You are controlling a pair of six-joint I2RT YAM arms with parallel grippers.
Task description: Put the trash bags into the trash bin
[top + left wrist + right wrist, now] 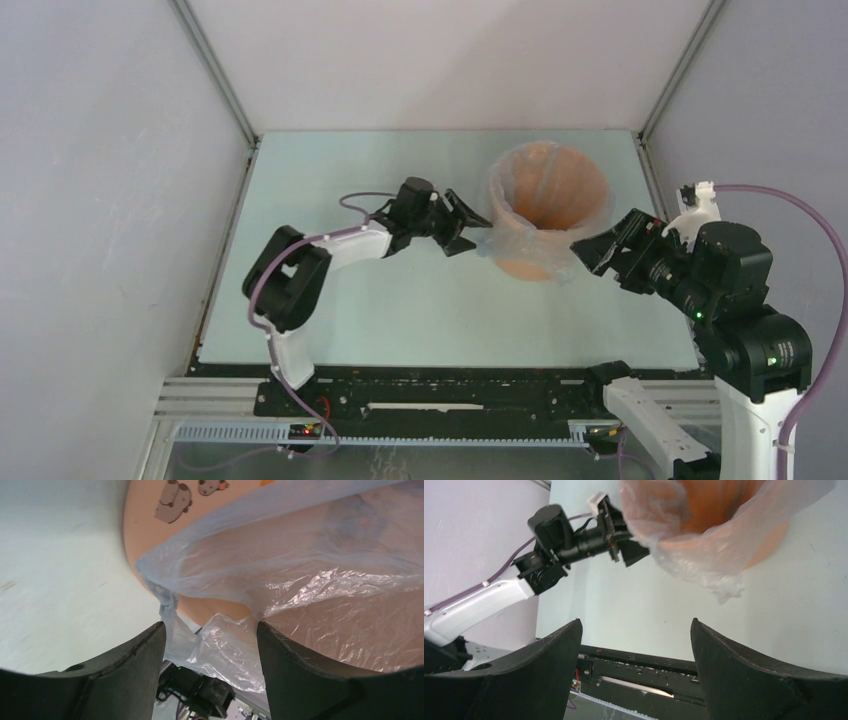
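The orange trash bin (pixel 560 185) stands upright at the back right of the table. The pale blue-grey trash bag (pixel 512 240) lines it and is folded over the rim, hanging down the outside. My left gripper (pixel 468 226) is open just left of the bin; in the left wrist view (pixel 210 630) the loose bag film (pixel 280 595) hangs between and beyond its fingers, against the bin's wall (pixel 150 525). My right gripper (pixel 592 252) is open and empty at the bin's right front; its wrist view shows the bin (pixel 719 505) and bag (pixel 709 560) beyond the fingers.
The pale green table (pixel 400 310) is walled by grey panels on the left, back and right. A black rail (pixel 430 390) runs along the near edge. The bin's wall carries small animal stickers (pixel 172 502).
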